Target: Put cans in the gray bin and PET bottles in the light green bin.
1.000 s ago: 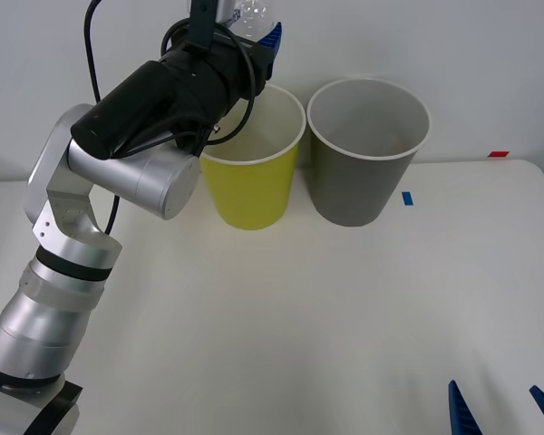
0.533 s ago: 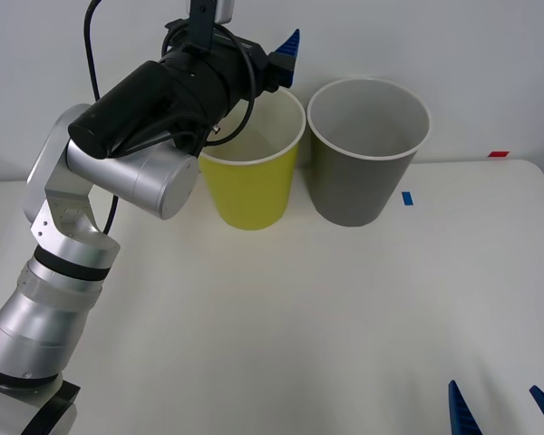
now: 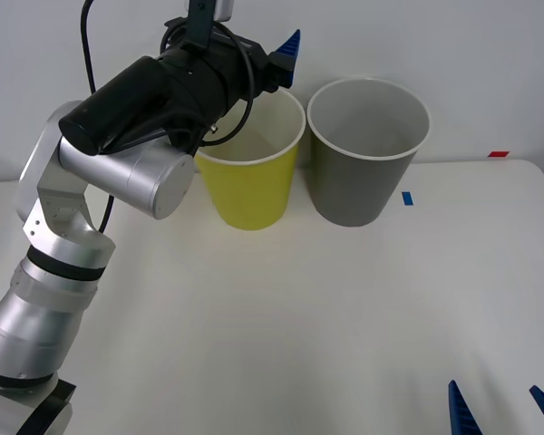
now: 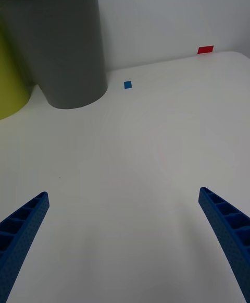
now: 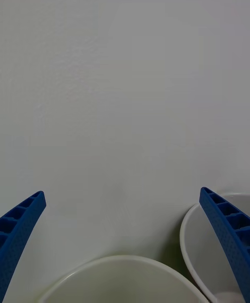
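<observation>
The left hand hangs above the back rim of the light green bin, with its blue fingers spread wide and nothing between them. From the left wrist view, the white rims of both bins sit just below the fingertips, against a plain wall. The light green bin stands on the white table, touching or nearly touching the gray bin on its right; the gap is hard to judge from the front. The bottle cannot be made out; the inside of the light green bin is mostly hidden by the arm. The right hand is parked low over the near right part of the table, fingers apart and empty. A small blue marker lies on the table near the gray bin's base.
</observation>
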Motion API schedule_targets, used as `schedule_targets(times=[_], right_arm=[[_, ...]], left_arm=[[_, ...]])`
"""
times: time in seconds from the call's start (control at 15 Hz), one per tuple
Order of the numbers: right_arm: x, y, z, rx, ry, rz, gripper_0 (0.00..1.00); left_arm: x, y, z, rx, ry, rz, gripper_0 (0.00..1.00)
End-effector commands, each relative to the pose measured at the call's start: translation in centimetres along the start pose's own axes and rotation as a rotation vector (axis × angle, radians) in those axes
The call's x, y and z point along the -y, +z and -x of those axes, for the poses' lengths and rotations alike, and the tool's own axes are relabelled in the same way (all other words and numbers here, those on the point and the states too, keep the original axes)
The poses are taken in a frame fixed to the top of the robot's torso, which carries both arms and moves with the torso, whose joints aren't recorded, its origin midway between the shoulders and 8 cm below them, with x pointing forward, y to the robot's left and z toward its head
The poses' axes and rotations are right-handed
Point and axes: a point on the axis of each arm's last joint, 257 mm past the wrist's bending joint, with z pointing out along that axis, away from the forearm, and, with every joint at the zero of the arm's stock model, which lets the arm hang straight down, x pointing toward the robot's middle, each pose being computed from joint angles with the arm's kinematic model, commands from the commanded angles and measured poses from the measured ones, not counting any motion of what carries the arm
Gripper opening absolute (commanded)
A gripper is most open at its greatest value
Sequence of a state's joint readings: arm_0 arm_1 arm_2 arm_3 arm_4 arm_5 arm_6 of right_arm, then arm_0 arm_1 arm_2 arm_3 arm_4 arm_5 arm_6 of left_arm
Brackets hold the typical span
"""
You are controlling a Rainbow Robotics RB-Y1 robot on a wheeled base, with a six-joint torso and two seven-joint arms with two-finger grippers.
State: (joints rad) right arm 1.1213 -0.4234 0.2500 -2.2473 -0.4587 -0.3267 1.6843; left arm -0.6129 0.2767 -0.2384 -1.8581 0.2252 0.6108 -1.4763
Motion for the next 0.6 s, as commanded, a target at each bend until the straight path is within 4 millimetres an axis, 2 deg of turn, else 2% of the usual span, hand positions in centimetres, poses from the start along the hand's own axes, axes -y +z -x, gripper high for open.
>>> schedule_targets(times=[0.07,0.27,0.6], right_arm=[[0.0,0.0,0.0,0.0,0.0,0.0,1.0],[0.0,0.0,0.0,0.0,0.0,0.0,1.0],[0.0,0.0,0.0,0.0,0.0,0.0,1.0]], left_arm=[[-1.4,-3.1,1.3,-0.083,0.045,0.034,1.0],[-3.6,-6.1,1.5,-0.078,0.099,0.075,1.0],[-8.2,-10.8,1.4,-0.055,0.086,0.186,1.0]])
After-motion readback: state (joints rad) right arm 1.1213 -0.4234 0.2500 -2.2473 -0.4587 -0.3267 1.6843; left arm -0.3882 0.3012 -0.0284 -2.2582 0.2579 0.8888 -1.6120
